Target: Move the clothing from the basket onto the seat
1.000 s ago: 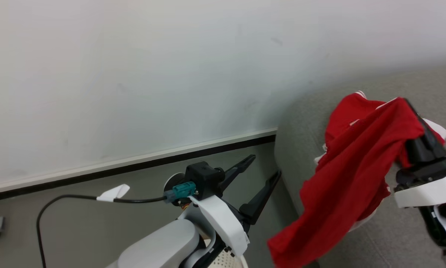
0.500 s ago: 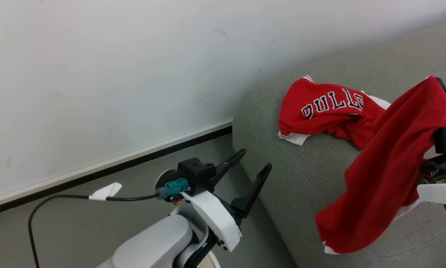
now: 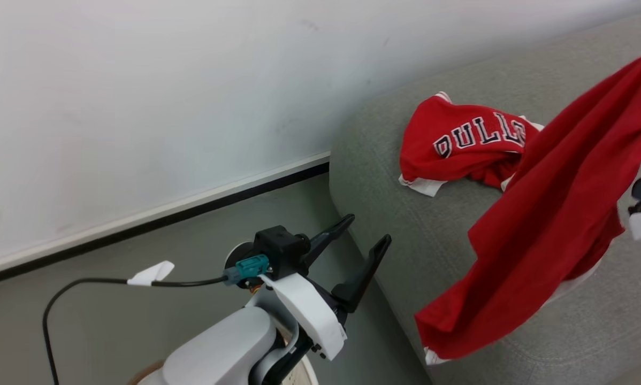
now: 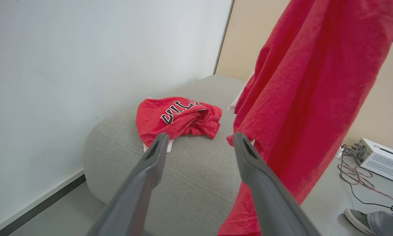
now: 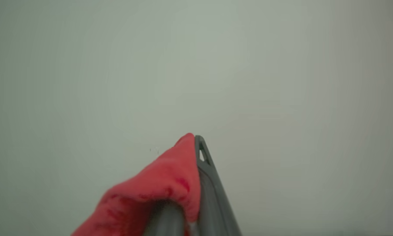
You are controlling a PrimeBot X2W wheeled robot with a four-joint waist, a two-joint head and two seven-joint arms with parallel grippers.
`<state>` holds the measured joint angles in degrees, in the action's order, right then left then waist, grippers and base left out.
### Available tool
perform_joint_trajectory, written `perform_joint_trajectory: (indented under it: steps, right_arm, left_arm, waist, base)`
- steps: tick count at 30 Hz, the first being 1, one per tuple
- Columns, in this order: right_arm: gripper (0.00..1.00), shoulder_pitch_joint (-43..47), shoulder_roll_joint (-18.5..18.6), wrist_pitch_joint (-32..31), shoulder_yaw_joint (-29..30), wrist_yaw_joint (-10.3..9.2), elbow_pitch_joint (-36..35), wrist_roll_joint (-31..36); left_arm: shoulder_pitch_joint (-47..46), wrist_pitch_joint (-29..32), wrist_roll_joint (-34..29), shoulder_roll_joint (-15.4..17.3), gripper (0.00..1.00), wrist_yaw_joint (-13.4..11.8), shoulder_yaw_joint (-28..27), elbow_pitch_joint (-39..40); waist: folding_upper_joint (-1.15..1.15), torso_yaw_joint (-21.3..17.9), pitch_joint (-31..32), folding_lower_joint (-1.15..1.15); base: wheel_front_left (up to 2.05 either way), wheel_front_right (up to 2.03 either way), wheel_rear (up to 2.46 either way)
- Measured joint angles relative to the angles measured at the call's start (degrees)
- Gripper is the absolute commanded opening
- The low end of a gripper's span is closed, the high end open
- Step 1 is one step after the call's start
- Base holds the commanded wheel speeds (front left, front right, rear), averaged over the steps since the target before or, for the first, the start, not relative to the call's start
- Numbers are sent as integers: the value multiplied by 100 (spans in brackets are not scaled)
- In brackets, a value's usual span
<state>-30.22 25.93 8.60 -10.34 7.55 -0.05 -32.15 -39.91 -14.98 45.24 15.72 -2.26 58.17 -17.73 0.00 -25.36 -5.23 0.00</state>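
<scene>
— Where is the clothing, taking the seat [image 3: 433, 256] as the reference?
— A lettered jersey [image 3: 459, 144] lies crumpled on top of the seat, near its rounded end. A second red garment [image 3: 556, 214] hangs above the seat, its hem low over the cushion; I cannot tell whether it touches.
— What holds it up?
— The right gripper [image 5: 196, 139], fingers pressed together on a fold of it.
— And the left gripper [image 3: 367, 229]?
— Fingers spread wide, holding nothing, just off the seat's end.

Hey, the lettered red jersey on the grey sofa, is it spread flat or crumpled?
Crumpled. The jersey lies bunched in a heap on the sofa, its lettering creased and partly folded under.
</scene>
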Motion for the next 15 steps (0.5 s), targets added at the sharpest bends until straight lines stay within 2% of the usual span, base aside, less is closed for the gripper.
perform_joint_trajectory:
  steps: [9, 15]
  right_arm:
    - [0, -1248, 833, 88, -83, 0, 777, -610]
    - [0, -1779, 1371, -7, -14, 0, 1288, -620]
  left_arm:
    - [-182, 88, -69, 42, 100, 54, 14, -13]
    - [-399, 196, -135, 119, 100, 54, 18, 62]
  waist:
    - [0, 375, -417, 1]
    - [0, 677, -819, 1]
  base:
    - [0, 0, 0]
    - [0, 0, 0]
